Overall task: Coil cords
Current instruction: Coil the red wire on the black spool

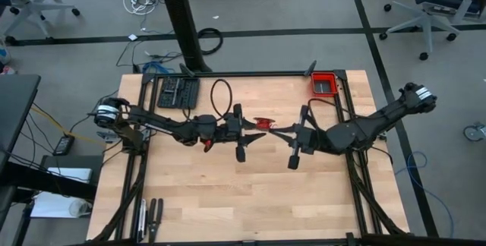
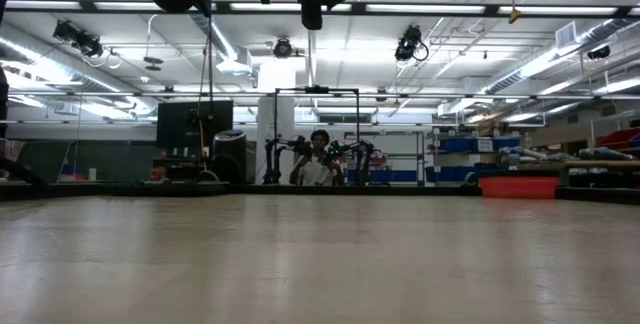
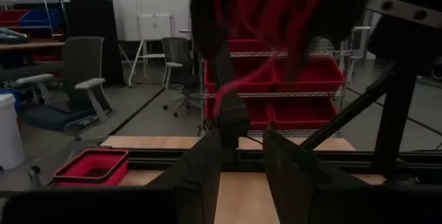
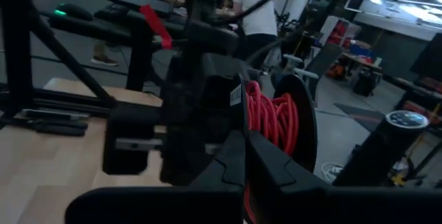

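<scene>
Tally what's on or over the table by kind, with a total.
Red cord, bundled between the two grippers: 1
Black cable loop on the left arm: 1
Red bin at the far right corner: 1
Black tray at the far left: 1
Grippers: 2, left gripper and right gripper
Pliers at the near left: 1
Slim tool at the near left: 1
Total: 8

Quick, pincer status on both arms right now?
Left pincer: open, fingers apart, its tips at the red cord bundle above mid-table.
Right pincer: shut on the red cord bundle, coils showing at its fingertips.
</scene>
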